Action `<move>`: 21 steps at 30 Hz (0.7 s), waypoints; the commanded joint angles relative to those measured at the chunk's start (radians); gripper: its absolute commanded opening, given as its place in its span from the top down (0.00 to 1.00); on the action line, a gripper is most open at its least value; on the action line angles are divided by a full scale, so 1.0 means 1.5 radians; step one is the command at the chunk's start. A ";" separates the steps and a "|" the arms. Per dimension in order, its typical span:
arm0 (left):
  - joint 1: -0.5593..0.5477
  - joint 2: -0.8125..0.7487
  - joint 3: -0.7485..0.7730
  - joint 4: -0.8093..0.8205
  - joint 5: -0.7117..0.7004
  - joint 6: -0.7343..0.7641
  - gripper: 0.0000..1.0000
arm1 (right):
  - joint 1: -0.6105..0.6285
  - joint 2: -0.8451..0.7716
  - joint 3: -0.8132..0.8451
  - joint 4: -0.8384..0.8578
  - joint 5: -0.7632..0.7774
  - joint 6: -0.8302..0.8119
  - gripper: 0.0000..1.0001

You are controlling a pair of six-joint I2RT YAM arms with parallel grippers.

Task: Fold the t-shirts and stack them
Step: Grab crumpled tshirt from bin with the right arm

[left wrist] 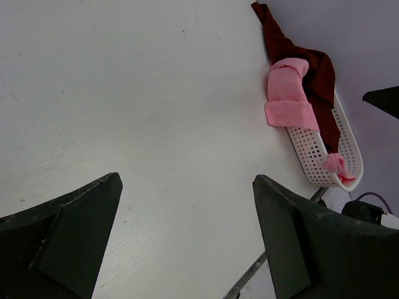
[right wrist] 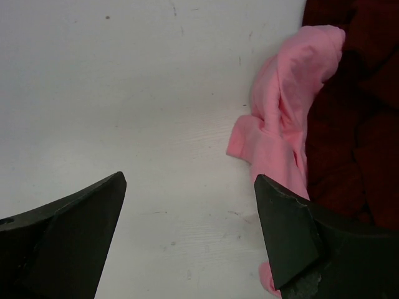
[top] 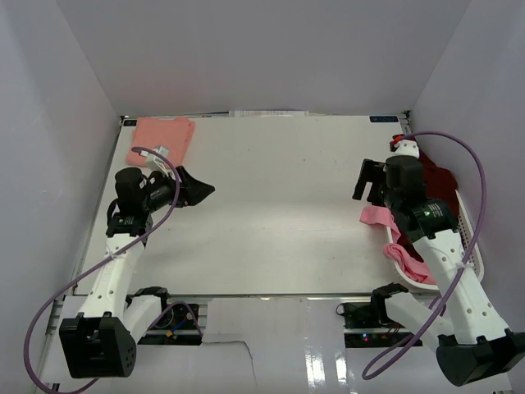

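Note:
A folded salmon t-shirt (top: 161, 139) lies at the table's far left corner. A dark maroon t-shirt (top: 435, 185) and bright pink t-shirts (top: 376, 217) spill from the white mesh basket (top: 472, 246) at the right edge. They also show in the left wrist view: maroon (left wrist: 315, 78), pink (left wrist: 287, 96). In the right wrist view the pink shirt (right wrist: 280, 118) hangs onto the table beside the maroon one (right wrist: 355, 106). My left gripper (top: 201, 190) is open and empty over bare table. My right gripper (top: 367, 182) is open and empty, just left of the pink shirt.
White walls close the table on the left, back and right. Another pink shirt (top: 410, 263) lies at the basket's near end. Purple cables (top: 467, 156) loop off both arms. The arm bases and electronics sit at the near edge.

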 commanded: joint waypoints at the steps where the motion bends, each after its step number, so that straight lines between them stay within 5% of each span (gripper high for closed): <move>1: 0.002 -0.029 0.007 -0.006 -0.023 0.015 0.02 | 0.000 0.009 0.011 -0.029 0.092 0.003 0.10; 9: 0.002 -0.023 0.008 -0.006 -0.021 0.017 0.02 | -0.012 0.048 0.029 -0.108 0.189 0.050 0.10; 21: 0.002 -0.025 0.007 -0.006 -0.012 0.015 0.02 | -0.166 0.158 0.034 -0.124 0.273 0.166 0.00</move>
